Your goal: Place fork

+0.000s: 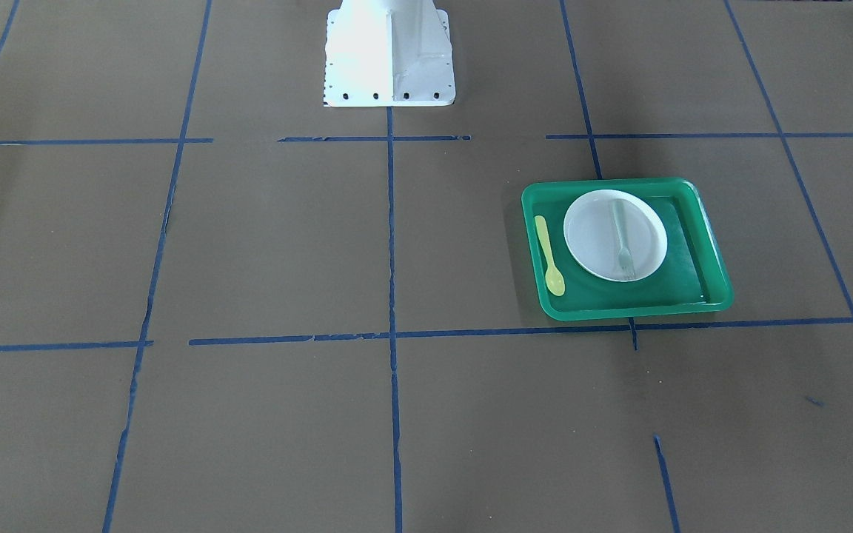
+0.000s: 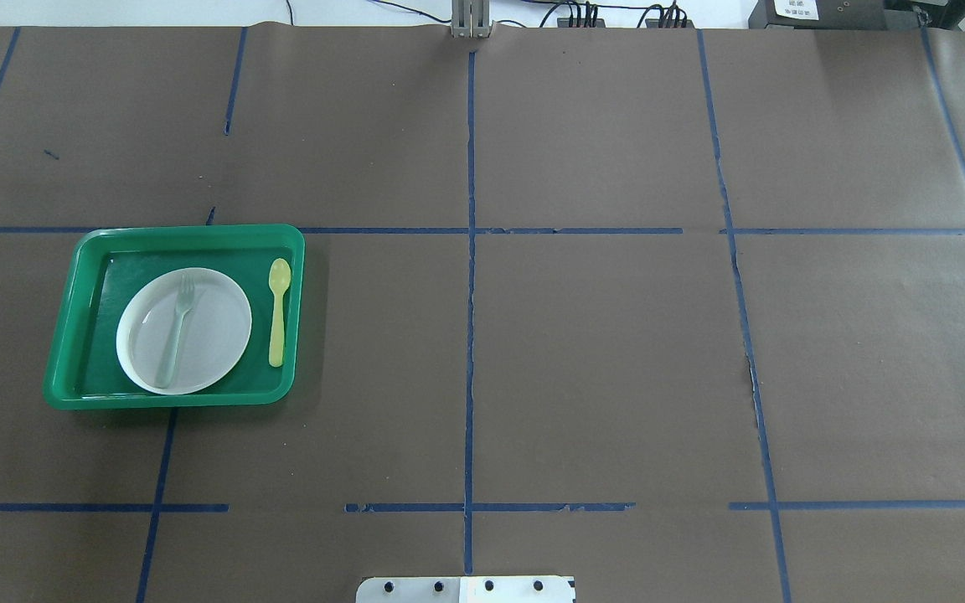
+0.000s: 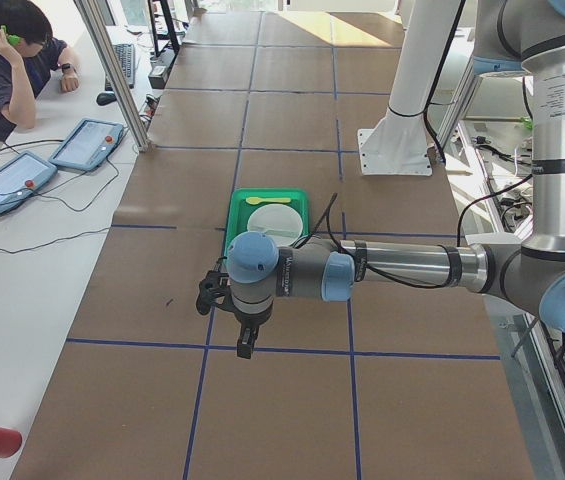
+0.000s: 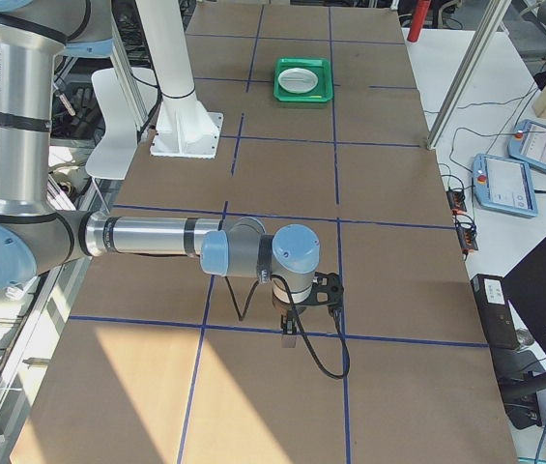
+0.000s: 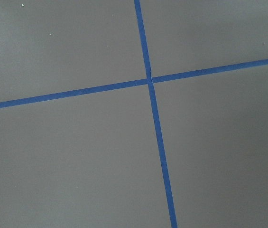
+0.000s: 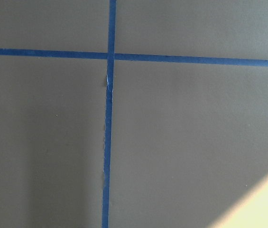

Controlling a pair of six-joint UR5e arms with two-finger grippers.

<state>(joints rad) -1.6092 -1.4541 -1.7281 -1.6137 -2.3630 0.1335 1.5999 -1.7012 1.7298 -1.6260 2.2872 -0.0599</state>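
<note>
The pale translucent fork point(image 1: 623, 240) lies on a white plate point(image 1: 589, 229) inside a green tray point(image 1: 634, 311), tines toward the table's far side from me. It also shows in the overhead view point(image 2: 176, 331) on the plate point(image 2: 219, 327) in the tray point(image 2: 189, 231), in my left half of the table. My left gripper point(image 3: 245, 345) hangs far from the tray, over bare paper. My right gripper point(image 4: 292, 333) hangs over the table's other end. I cannot tell whether either is open or shut. Both wrist views show only paper and tape.
A yellow spoon point(image 2: 278, 314) lies in the tray beside the plate. Brown paper with blue tape lines point(image 2: 470, 335) covers the table. My white base point(image 1: 389, 52) stands at the near edge. An operator point(image 3: 12, 60) sits at a side desk with tablets.
</note>
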